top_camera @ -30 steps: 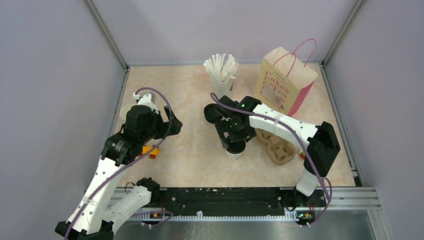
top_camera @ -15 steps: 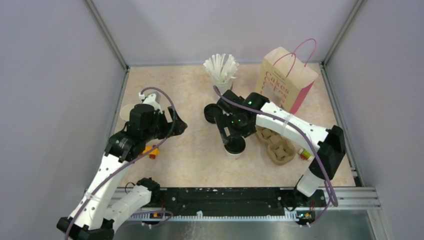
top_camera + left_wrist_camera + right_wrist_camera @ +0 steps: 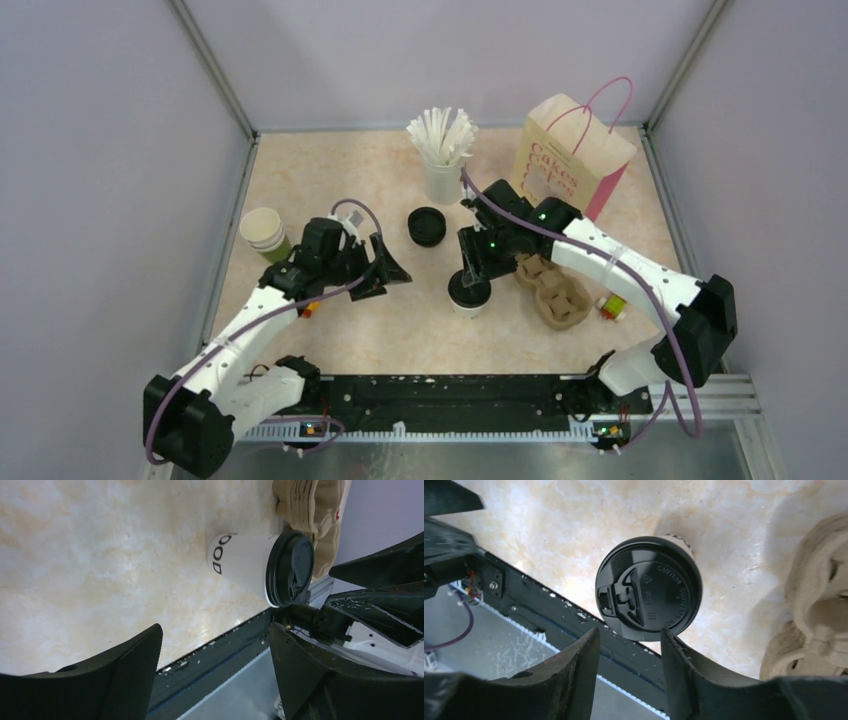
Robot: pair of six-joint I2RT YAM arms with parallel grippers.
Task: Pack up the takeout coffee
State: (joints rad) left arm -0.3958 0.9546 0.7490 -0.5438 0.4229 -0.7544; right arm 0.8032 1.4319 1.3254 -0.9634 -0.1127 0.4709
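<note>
From above, the takeout coffee (image 3: 469, 292) stands mid-frame beside the cup carrier (image 3: 553, 292); in the left wrist view the left gripper (image 3: 215, 630) gapes empty, coffee upper right; in the right wrist view the right gripper (image 3: 630, 636), half-open and empty, could clip the lid (image 3: 648, 595), tipping it.

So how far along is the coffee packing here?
Done: the coffee cup has its lid on and stands on the table beside the cardboard carrier. In hand: the right pincer just above the cup and the left pincer facing it are both open; neither holds it. Left: gripping it and packing it, likely into the carrier or paper bag.
</note>
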